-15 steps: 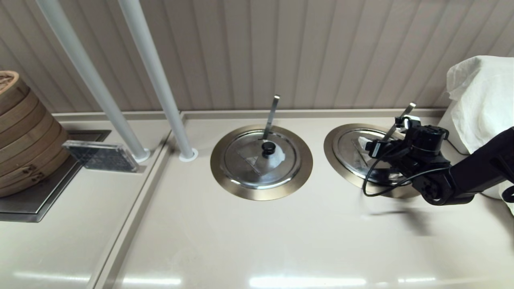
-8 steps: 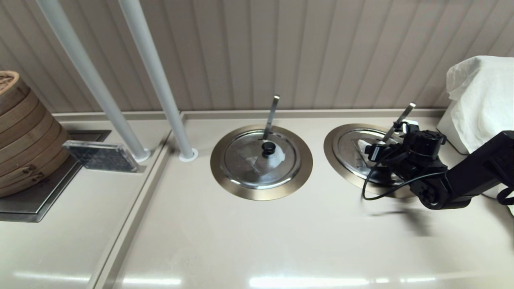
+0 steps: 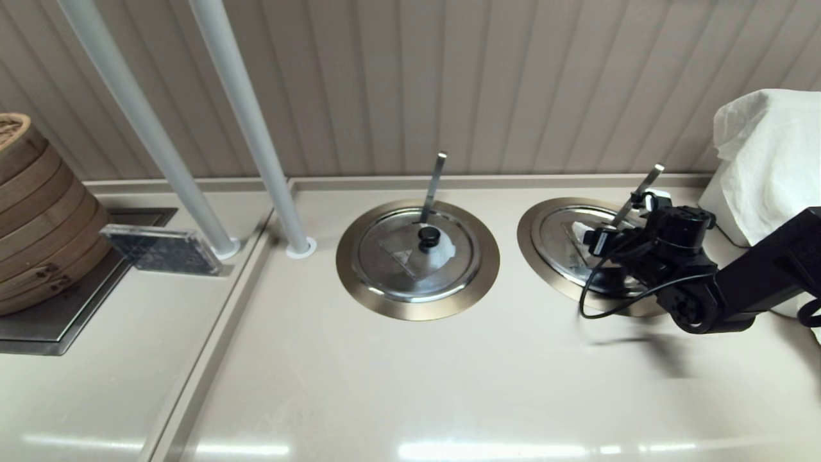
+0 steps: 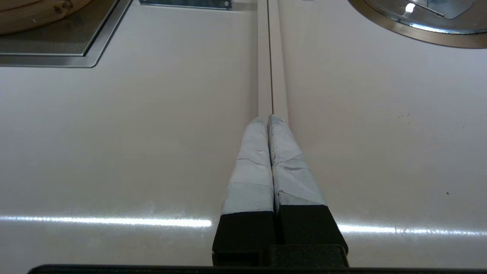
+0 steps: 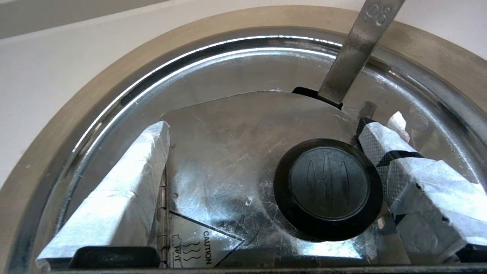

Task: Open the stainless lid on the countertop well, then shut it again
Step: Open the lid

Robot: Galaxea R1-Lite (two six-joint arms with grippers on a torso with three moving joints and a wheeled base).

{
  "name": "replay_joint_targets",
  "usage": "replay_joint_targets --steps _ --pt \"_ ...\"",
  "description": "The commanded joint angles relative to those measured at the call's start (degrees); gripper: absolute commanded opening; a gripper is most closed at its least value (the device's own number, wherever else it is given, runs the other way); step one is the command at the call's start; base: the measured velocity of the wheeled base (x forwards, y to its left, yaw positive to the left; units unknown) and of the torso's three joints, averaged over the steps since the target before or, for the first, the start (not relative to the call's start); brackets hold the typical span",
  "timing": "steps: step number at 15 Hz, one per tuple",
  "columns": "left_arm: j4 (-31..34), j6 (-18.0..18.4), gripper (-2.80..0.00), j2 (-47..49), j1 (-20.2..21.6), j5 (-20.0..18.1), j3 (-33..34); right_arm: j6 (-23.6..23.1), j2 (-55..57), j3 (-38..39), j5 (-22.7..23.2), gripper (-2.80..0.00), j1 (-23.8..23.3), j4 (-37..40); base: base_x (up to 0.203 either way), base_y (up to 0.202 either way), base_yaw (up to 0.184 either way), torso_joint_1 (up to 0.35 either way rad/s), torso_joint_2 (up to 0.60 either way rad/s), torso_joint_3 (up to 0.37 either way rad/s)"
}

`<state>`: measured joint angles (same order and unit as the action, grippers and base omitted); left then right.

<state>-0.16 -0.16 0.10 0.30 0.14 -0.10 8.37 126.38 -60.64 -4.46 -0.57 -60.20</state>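
The right pincer [image 5: 266,179] hangs low over the stainless lid [image 5: 228,152], its taped fingers [image 5: 114,198] spread wide. The black knob [image 5: 328,189] sits between them, close against the finger on one side and well apart from the other; whether that near finger touches the knob cannot be told. Nothing is gripped. The lid lies flat and shut in the countertop well [image 3: 535,247], whose broad bronze-grey ring [image 5: 49,144] runs all round it. Just beyond the knob, the slanted steel utensil handle [image 5: 354,49] pokes up through the lid's notch, leaving little room on that far side. The hinge line and a caution label [image 5: 198,243] lie on the lid between the fingers.

In the head view the right arm [image 3: 757,282] reaches in from the right edge, low over the desk [image 3: 410,385], wrist bent down onto the lid. Left of the pincer stands the twin lid [image 3: 417,253] with its near-upright handle, with bare desk between.

The left pincer [image 4: 266,118] is pressed closed, empty, over bare desk.
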Motion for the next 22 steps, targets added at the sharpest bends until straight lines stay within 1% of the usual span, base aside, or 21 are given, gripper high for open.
replay_joint_targets --steps 1,8,13,22 --pt "0.0 0.0 -2.80 0.0 0.0 0.0 0.0 0.1 -1.6 0.1 0.0 0.00 0.2 -0.3 0.000 0.000 0.000 0.000 0.00 0.000" --pt "0.0 0.0 -2.80 0.0 0.0 0.0 0.0 0.5 -2.5 0.4 0.4 0.00 0.3 1.1 0.000 0.000 0.000 0.000 0.00 0.000" --pt "0.0 0.0 -2.80 0.0 0.0 0.0 0.0 3.3 -3.2 0.4 2.4 0.00 0.4 3.5 0.000 0.000 0.000 0.000 0.00 0.000" --pt "0.0 0.0 -2.80 0.0 0.0 0.0 0.0 3.1 -0.8 -0.3 2.6 0.00 -0.2 3.7 0.000 0.000 0.000 0.000 0.00 0.000"
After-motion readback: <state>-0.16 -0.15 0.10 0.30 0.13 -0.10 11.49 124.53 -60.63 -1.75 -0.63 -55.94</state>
